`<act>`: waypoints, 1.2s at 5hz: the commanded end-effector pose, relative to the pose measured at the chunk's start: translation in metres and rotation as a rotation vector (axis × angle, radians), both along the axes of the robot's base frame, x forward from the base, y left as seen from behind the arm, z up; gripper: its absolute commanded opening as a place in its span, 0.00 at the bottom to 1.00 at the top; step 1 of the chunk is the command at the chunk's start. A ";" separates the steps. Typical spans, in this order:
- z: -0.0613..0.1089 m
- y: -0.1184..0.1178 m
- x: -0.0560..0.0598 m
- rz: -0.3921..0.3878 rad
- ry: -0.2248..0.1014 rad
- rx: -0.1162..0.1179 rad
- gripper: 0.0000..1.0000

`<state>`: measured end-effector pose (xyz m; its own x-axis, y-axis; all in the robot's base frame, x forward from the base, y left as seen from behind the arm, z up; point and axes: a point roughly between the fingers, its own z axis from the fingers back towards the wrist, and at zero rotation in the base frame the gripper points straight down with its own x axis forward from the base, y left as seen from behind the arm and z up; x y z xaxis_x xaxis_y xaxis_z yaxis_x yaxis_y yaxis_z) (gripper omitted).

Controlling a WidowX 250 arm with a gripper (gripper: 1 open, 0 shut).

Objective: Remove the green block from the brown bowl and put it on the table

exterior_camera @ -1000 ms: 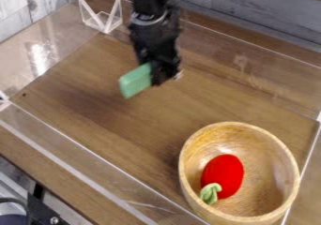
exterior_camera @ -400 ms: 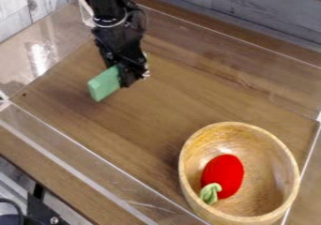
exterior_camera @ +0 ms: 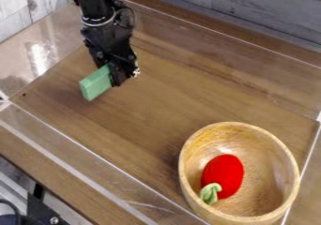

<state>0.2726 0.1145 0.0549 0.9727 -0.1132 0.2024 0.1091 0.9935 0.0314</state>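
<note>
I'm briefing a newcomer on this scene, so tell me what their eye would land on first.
First, the black gripper at upper left, shut on the green block just above the table. Next, the brown bowl at lower right, with a red fruit toy lying inside it.

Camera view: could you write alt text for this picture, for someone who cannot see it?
A black robot gripper holds a mint-green block over the far left of a wooden table with clear plastic walls. At the near right stands a round wooden bowl with only a red toy fruit inside.
</note>
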 end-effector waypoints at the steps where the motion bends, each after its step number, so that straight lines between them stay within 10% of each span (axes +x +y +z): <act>1: 0.011 0.012 0.009 0.021 -0.040 0.009 0.00; 6: 0.000 0.026 0.015 0.042 -0.001 -0.096 0.00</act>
<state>0.2809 0.1339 0.0410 0.9841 -0.0542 0.1694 0.0705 0.9932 -0.0922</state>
